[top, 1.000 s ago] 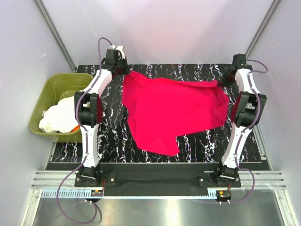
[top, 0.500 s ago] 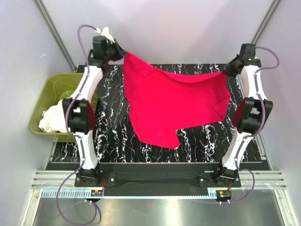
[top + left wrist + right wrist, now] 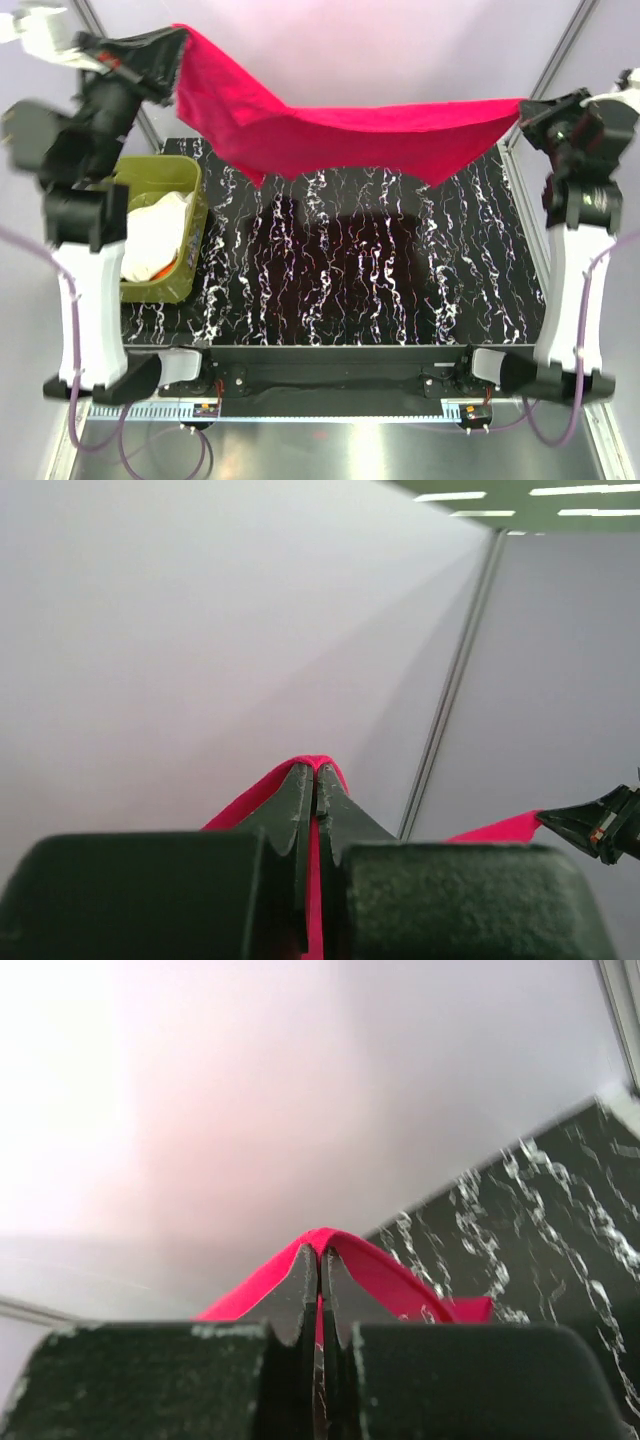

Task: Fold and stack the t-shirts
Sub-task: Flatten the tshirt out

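Tub (image 3: pixel 190 215) sits far left, just beside the table's (image 3: pixel 380 290) left edge, with white shirts (image 3: pixel 155 235) bunched inside it.

Left gripper (image 3: pixel 172 45) is high at top left, jaws pinched fully together on one edge of the red shirt (image 3: pixel 340 135). The left wrist view shows the cloth squeezed between the closed fingers (image 3: pixel 290 805).

The red shirt hangs in the air between the two grippers, clear of the table. It's stretched on a slant across the far side, left end higher, sagging a bit mid-span, and a fold droops lower near the left end. Its shadow (image 3: pixel 350 235) falls on the marble top below.

Right gripper (image 3: pixel 522 108) is high at far right, jaws likewise clamped tight on the opposite edge. In the right wrist view the red cloth wraps over its fingertips (image 3: pixel 300 1285).
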You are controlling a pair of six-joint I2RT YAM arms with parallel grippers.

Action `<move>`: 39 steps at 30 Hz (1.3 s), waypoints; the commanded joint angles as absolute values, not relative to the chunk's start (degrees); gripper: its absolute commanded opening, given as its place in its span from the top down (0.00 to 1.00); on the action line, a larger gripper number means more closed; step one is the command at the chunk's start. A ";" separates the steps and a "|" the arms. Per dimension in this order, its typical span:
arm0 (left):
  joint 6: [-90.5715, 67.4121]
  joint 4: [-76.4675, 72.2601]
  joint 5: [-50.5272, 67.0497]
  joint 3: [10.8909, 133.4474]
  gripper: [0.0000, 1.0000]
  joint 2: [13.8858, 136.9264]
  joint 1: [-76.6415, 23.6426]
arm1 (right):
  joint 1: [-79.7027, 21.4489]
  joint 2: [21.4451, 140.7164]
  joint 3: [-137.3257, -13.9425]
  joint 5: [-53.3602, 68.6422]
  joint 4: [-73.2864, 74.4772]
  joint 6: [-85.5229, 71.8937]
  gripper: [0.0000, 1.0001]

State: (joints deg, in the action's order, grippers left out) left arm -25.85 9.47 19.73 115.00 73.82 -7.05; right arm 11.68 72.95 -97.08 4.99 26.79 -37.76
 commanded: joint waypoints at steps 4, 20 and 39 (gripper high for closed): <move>-22.86 11.60 21.71 118.73 1.00 66.19 -6.94 | 11.87 59.16 -92.46 5.97 18.46 -34.37 1.00; -16.97 9.75 18.38 109.53 1.00 71.69 -8.00 | 11.87 60.63 -84.11 2.03 17.58 -30.23 1.00; -16.77 -8.09 20.30 97.72 1.00 116.79 -7.29 | 12.22 112.65 -89.89 3.16 -0.26 -28.83 1.00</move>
State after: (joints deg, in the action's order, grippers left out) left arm -15.07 0.69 18.85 91.88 112.53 -7.73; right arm 11.77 108.14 -83.59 3.09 4.19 -30.48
